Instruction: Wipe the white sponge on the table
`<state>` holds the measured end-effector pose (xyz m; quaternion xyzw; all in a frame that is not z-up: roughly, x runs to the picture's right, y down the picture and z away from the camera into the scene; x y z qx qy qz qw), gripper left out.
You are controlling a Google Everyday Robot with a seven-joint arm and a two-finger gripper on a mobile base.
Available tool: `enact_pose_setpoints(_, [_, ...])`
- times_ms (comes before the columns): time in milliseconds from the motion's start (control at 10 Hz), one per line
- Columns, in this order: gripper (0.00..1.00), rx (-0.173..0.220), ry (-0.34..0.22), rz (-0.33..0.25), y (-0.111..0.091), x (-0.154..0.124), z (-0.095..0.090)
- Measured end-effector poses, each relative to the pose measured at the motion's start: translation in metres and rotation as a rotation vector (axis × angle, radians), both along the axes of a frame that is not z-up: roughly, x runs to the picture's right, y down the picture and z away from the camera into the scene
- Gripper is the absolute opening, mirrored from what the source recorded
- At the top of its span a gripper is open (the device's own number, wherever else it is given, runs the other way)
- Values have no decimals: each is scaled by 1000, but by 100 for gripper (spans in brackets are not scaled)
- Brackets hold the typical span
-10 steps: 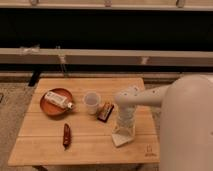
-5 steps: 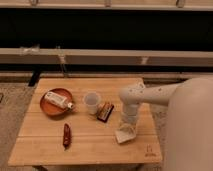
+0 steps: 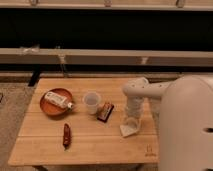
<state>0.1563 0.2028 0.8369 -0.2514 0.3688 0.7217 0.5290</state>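
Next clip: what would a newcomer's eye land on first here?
The bulky white robot arm fills the right side, its gripper down and closed on the white sponge near the right edge of the table. To the left stand a white cup and a brown plate holding a white tube.
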Motion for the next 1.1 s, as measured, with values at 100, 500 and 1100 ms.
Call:
enact_pose_setpoints(100, [0, 1, 10, -7, -3, 5, 7])
enact_pose_setpoints(500, [0, 22, 22, -20, -17, 10, 24])
enact_pose_setpoints(1100, [0, 89, -28, -30, -50, -22, 28])
